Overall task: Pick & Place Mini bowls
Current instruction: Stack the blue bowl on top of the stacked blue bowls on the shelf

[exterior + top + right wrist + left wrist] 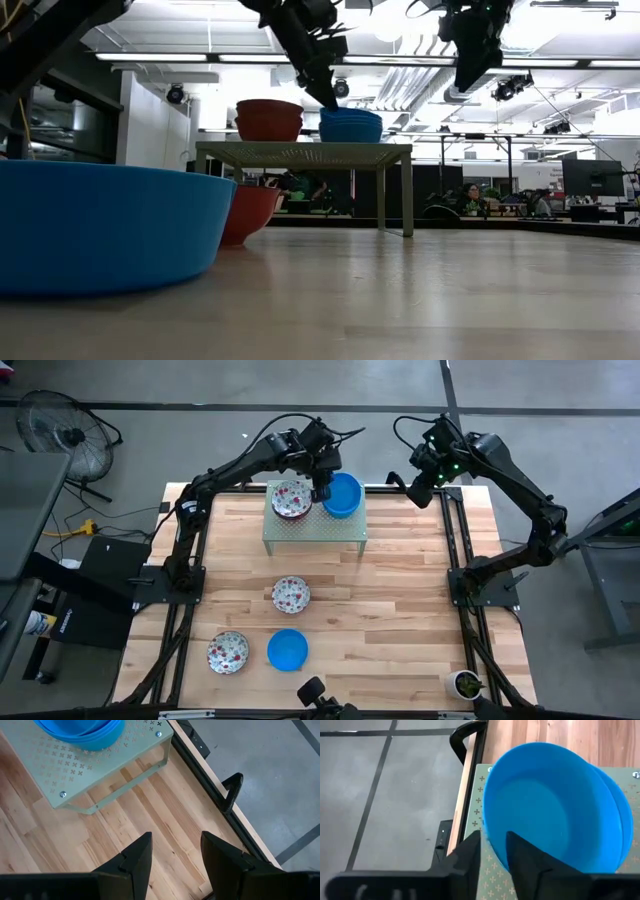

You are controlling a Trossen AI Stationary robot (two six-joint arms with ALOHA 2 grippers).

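A pale green perforated rack (315, 528) stands at the table's far middle. It carries a stack of floral mini bowls (291, 499) and a stack of blue mini bowls (343, 495). My left gripper (322, 490) points down between the stacks, at the blue stack's left rim. Its narrowly parted fingers straddle the top blue bowl's rim (496, 851). My right gripper (420, 485) hangs open above the table's far right, with bare wood and the rack's corner (159, 735) below it. Two floral bowls (291, 594) (228, 652) and a blue bowl (288, 649) rest on the table nearer the front. My left gripper comes slanting down from the far left. One finger (532, 862) stands inside the top blue bowl and the other (469, 857) outside its rim. A gap still shows between them, and I cannot tell whether either finger touches the bowl. The bowl sits nested on its stack.
In the low view the front blue bowl (100, 225) fills the near left, with a red-sided bowl (246, 212) behind it. A small potted cup (465, 682) stands at the near right corner. Black frame rails and a handle (231, 790) line the table's edges.
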